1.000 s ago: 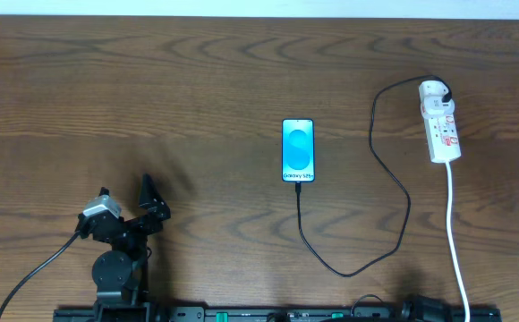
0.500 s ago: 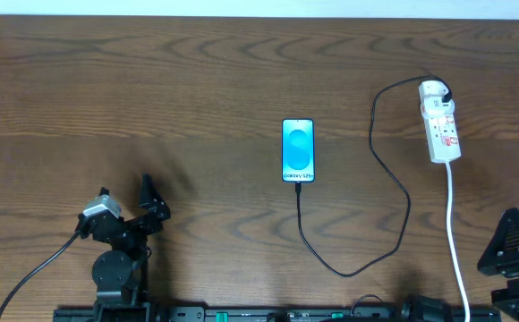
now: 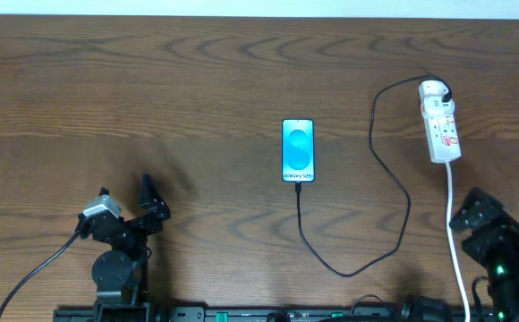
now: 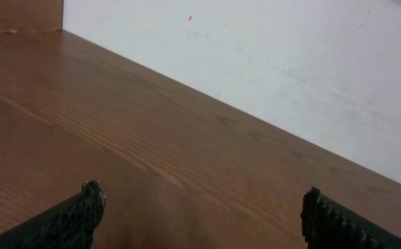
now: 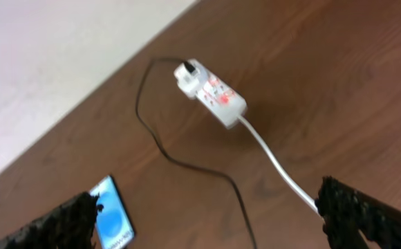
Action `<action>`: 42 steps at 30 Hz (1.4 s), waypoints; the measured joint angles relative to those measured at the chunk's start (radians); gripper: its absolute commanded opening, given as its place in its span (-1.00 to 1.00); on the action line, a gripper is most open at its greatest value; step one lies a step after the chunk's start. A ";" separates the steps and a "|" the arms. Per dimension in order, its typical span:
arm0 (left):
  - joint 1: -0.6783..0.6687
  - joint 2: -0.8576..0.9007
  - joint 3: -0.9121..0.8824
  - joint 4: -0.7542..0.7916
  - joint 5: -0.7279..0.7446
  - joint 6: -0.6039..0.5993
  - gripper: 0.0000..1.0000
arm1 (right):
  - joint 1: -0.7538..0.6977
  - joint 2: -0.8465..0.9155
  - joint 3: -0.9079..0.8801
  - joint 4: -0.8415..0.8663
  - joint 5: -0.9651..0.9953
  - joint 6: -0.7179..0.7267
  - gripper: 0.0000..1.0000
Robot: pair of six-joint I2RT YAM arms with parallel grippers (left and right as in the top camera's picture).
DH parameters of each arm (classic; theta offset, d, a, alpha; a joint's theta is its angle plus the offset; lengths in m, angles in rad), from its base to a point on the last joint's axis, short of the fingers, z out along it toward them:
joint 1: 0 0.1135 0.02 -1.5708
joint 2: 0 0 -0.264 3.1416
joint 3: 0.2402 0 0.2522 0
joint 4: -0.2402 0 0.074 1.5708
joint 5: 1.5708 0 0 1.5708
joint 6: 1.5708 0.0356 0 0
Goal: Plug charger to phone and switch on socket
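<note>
The phone (image 3: pixel 298 150) lies mid-table with its cyan screen up; it also shows in the right wrist view (image 5: pixel 113 218). The thin black charger cable (image 3: pixel 394 183) runs from the phone's near end in a loop to the far end of the white socket strip (image 3: pixel 440 132), where its black plug sits. The strip shows in the right wrist view (image 5: pixel 211 95) with red-marked switches. My right gripper (image 5: pixel 207 214) is open and empty, near the table's front right, short of the strip. My left gripper (image 4: pixel 200 214) is open and empty at the front left, far from everything.
The strip's thick white cord (image 3: pixel 455 233) runs toward the front edge beside my right arm (image 3: pixel 501 246). A pale wall (image 4: pixel 290 62) borders the far table edge. Bare wood table (image 3: pixel 152 89) lies around the phone.
My right arm has come into the overhead view from the front right corner, moving down and left toward the white cord. The left arm, phone, cable and strip have not moved.
</note>
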 measured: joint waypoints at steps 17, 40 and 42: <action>0.000 0.001 0.001 -0.002 0.000 0.000 0.86 | 0.210 -0.524 -0.902 0.915 -0.057 -0.128 0.99; 0.000 0.001 0.001 -0.002 0.000 0.000 0.86 | 0.210 -0.546 -1.141 1.150 -0.105 -0.137 0.99; 0.000 0.001 0.001 -0.002 0.000 0.000 0.86 | 0.210 -0.546 -1.141 1.157 -0.106 -0.145 0.99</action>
